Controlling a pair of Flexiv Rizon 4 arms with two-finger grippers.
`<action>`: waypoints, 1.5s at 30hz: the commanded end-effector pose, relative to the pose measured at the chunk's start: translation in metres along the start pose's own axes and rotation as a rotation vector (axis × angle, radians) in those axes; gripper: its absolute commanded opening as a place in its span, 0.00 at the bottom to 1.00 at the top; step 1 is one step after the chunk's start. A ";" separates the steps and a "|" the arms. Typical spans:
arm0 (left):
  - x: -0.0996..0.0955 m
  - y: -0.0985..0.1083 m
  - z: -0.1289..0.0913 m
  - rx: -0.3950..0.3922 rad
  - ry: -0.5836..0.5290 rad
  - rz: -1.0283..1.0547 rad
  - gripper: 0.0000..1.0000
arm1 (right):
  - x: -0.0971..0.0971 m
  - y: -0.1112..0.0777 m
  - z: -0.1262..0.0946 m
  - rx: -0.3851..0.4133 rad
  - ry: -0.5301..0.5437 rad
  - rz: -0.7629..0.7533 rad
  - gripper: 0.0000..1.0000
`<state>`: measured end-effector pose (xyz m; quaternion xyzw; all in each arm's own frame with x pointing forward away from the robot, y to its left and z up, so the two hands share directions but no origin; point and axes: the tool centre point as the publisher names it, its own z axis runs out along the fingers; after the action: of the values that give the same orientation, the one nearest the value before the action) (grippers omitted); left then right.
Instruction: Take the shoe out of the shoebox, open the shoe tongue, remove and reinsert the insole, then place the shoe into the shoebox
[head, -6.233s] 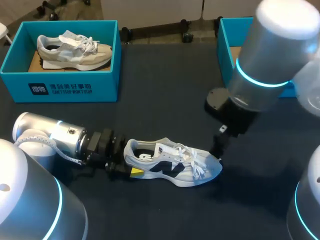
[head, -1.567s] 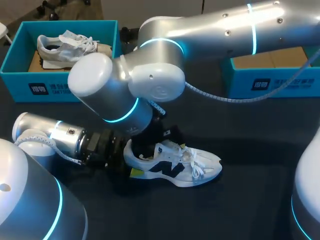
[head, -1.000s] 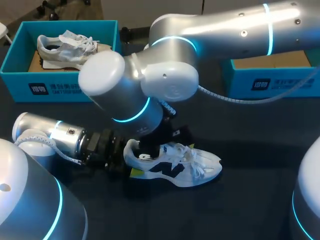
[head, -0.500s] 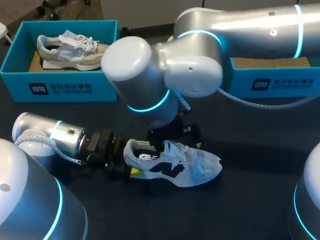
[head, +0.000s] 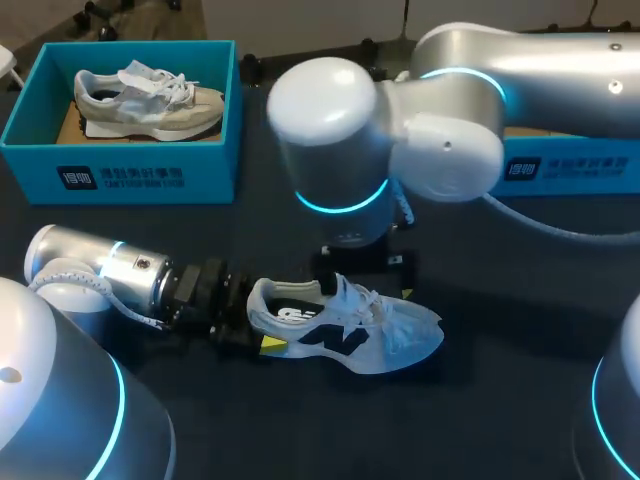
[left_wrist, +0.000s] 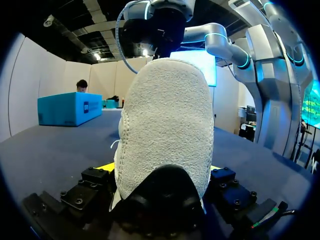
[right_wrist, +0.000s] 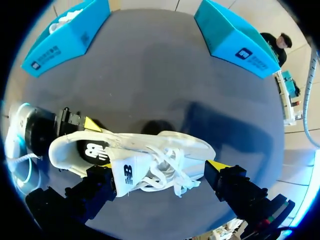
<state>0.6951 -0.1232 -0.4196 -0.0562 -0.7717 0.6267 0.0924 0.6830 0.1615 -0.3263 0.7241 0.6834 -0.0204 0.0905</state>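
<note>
Left gripper is clamped on the heel of the shoe, a finger on each side. Right gripper hangs spread wide just above the laces, grasping nothing; the tongue stands up beside one finger. The shoe rests on the table, well apart from the box holding another shoe

Left arm low at near left, forearm level, reaching right. Left gripper clamped on heel of shoe, one finger each side. Right arm enters from far right, elbow bent, wrist pointing straight down at centre. Right gripper spread wide, straddling shoe's midsection from above.
</note>
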 end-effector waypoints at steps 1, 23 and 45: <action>0.002 0.001 0.000 -0.001 -0.003 0.001 0.00 | -0.002 -0.002 0.000 0.001 0.051 0.189 1.00; 0.002 0.001 0.000 -0.001 -0.003 0.001 0.00 | 0.007 0.009 -0.003 0.048 0.067 0.065 0.29; 0.002 0.001 0.000 -0.001 -0.003 0.001 0.00 | -0.040 0.002 0.012 -0.016 0.432 -0.047 0.00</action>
<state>0.6951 -0.1231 -0.4196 -0.0562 -0.7717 0.6267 0.0924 0.6917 0.1465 -0.3291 0.7079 0.7042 0.0517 0.0157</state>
